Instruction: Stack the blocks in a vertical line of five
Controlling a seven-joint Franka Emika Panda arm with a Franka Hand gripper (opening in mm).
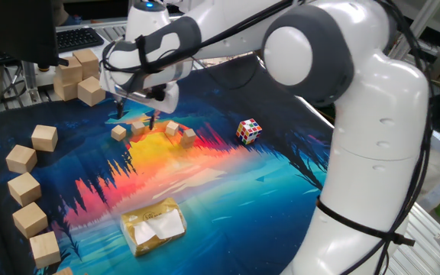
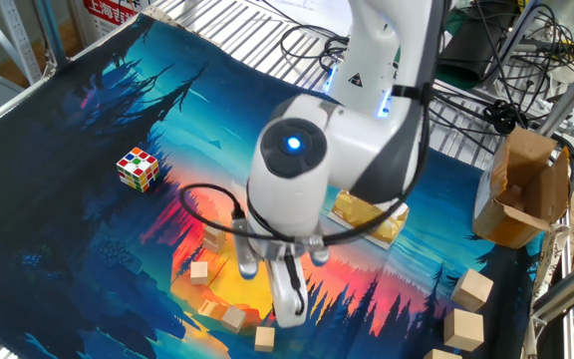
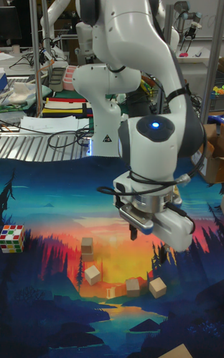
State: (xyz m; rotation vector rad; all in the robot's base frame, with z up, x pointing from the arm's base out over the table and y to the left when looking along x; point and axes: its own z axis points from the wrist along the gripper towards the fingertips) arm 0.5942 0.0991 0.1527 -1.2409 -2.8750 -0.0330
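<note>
End effector (image 1: 135, 116) is hanging just above the little blocks in the upper-left part of one fixed view, fingers pointing down and spread a bit, with nothing between them as far as I can see. In the tall view two dark fingertips poke out under the wrist, but how wide the gap is, I can't really tell.

Blocks are mostly loose on the orange patch of the mat (image 1: 281, 176), two look stacked already. I count five clearly in the tall view: the stacked two upper left of the bunch, one tilted (image 3: 92, 274) below it, and two (image 3: 132, 285) (image 3: 157, 286) close together at lower right. There's a fainter pale bit beside them that may be the sixth, too small to be sure. In one fixed view the left block (image 1: 118, 132) sits just below the fingers.

What could go sideways, I think: the blocks are tiny and some sit turned at an angle, so a finger coming down on a corner could flick one away or knock its neighbour. The pair that sit close together are risky too, easy to pinch both. The puzzle cube (image 1: 249, 131) is well apart, no worry there.
</note>
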